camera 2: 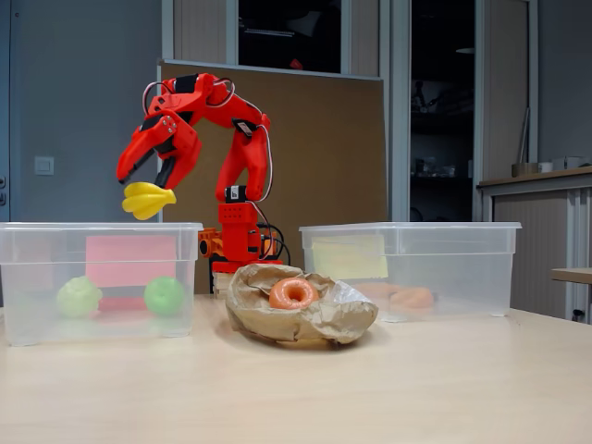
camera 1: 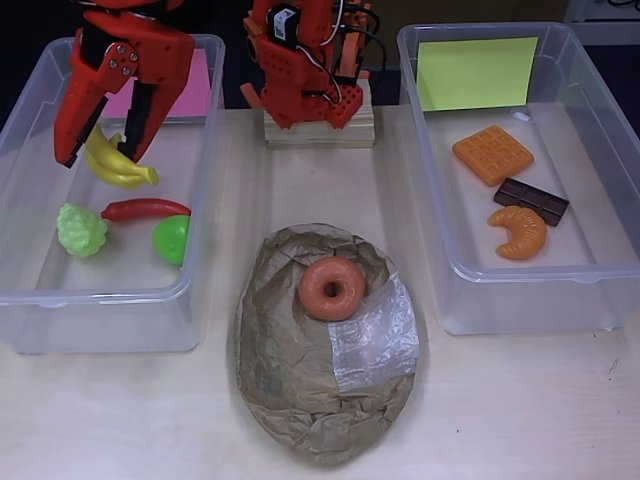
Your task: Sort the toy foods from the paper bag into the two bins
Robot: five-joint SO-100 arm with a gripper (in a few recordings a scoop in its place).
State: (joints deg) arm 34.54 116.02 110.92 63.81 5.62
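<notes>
The red two-finger gripper [camera 2: 141, 183] hangs above the clear plastic pink-labelled bin [camera 2: 100, 231], fingers spread, a yellow plastic banana [camera 2: 148, 199] just beneath them. Beside that bin, a brown ring donut [camera 1: 332, 288] lies on the crumpled brown paper bag [camera 1: 300, 400].

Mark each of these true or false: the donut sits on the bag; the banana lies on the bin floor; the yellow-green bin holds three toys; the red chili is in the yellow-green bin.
1. The brown ring donut sits on the crumpled brown paper bag. True.
2. The yellow plastic banana lies on the bin floor. False: it hangs at the red gripper, above the clear pink-labelled bin.
3. The clear yellow-green-labelled bin holds three toys. True.
4. The red chili is in that bin. False: it lies in the pink-labelled one.
</notes>
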